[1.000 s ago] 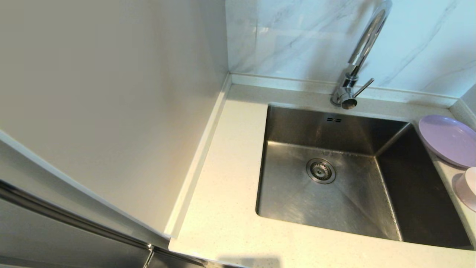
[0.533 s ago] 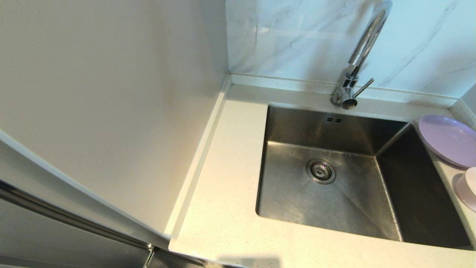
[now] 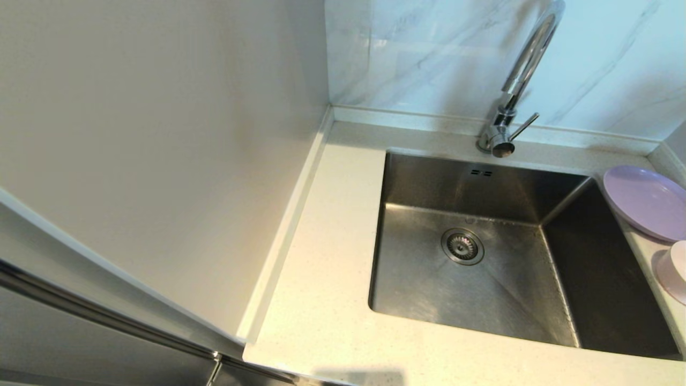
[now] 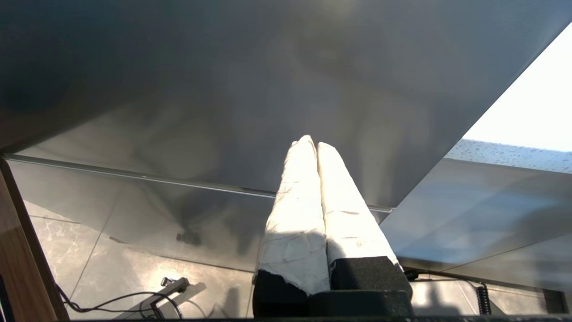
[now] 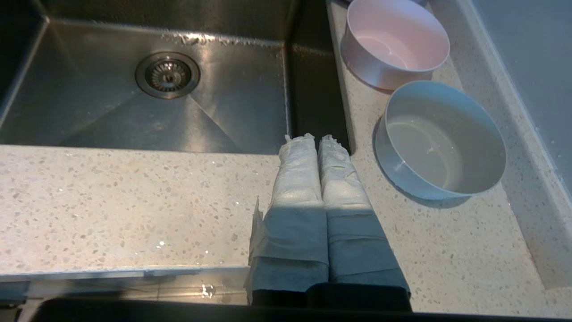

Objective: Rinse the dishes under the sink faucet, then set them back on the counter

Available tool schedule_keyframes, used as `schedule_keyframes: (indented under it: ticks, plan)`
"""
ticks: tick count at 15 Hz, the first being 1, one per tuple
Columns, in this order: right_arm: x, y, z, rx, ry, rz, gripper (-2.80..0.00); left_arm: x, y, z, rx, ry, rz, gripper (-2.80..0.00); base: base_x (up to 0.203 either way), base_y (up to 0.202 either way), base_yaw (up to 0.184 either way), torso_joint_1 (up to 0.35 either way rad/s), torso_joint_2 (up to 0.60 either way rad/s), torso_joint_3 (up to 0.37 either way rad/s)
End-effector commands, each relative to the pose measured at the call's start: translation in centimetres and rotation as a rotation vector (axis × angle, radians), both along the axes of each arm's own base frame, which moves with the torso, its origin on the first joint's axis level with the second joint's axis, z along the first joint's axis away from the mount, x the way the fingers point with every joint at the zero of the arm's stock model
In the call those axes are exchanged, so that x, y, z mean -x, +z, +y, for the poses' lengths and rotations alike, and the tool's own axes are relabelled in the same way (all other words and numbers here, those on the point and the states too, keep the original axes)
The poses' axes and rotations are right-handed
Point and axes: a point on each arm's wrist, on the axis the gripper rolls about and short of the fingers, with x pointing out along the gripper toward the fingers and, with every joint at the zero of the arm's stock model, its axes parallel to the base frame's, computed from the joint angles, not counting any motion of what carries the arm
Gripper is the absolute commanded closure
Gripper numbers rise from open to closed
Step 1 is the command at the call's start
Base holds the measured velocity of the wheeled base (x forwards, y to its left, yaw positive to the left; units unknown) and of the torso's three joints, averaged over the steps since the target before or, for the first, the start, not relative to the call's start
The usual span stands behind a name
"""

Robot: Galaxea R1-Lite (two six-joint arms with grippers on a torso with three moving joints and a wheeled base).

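The steel sink point(image 3: 418, 279) point(image 5: 111, 120) lies empty, with its drain point(image 3: 462, 246) near the middle. The chrome faucet point(image 3: 522, 69) rises behind it, its lever point(image 3: 522, 127) pointing right. A lilac plate point(image 3: 646, 201) rests on the counter point(image 3: 327, 300) to the right of the sink. The pink bowl point(image 3: 676, 271) point(image 5: 395, 42) stands just in front of the plate. My right gripper point(image 5: 317, 137) is shut and empty, hovering over the counter's front edge at the sink's near right corner. My left gripper point(image 4: 312, 142) is shut and empty, by a grey cabinet panel.
A pale blue bowl point(image 5: 442, 141) stands on the counter beside the pink one, nearer to me. A tall cream side panel point(image 3: 161, 161) walls off the left. Marble tiles point(image 3: 429, 53) back the counter, and a raised edge point(image 5: 514, 112) borders the right strip.
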Motion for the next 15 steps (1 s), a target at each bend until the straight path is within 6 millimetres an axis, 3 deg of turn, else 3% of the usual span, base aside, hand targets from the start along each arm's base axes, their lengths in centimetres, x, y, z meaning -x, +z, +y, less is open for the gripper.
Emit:
schedule_keyframes:
  ticks: [1, 7, 10, 15]
  plan:
    - [0.7, -0.4, 0.0, -0.001, 0.009, -0.067, 0.00, 0.0, 0.0, 0.0, 0.000, -0.001, 0.000, 0.00, 0.000, 0.000, 0.000, 0.000, 0.00, 0.000]
    - [1.6, -0.7, 0.3, 0.002, 0.134, -0.169, 0.00, 0.0, 0.0, 0.0, 0.000, 0.001, 0.000, 0.00, 0.000, 0.000, 0.000, 0.000, 0.00, 0.000]
    - [1.5, -1.5, 0.7, 0.006, 0.295, -0.093, 0.00, 0.0, 0.0, 0.0, 0.000, 0.001, 0.000, 0.00, 0.000, 0.000, 0.000, 0.000, 0.00, 0.000]
    - [1.5, -2.5, 0.8, -0.003, 0.351, 0.013, 0.00, 0.0, 0.0, 0.0, 0.000, 0.001, 0.000, 0.00, 0.000, 0.000, 0.000, 0.000, 0.00, 0.000]
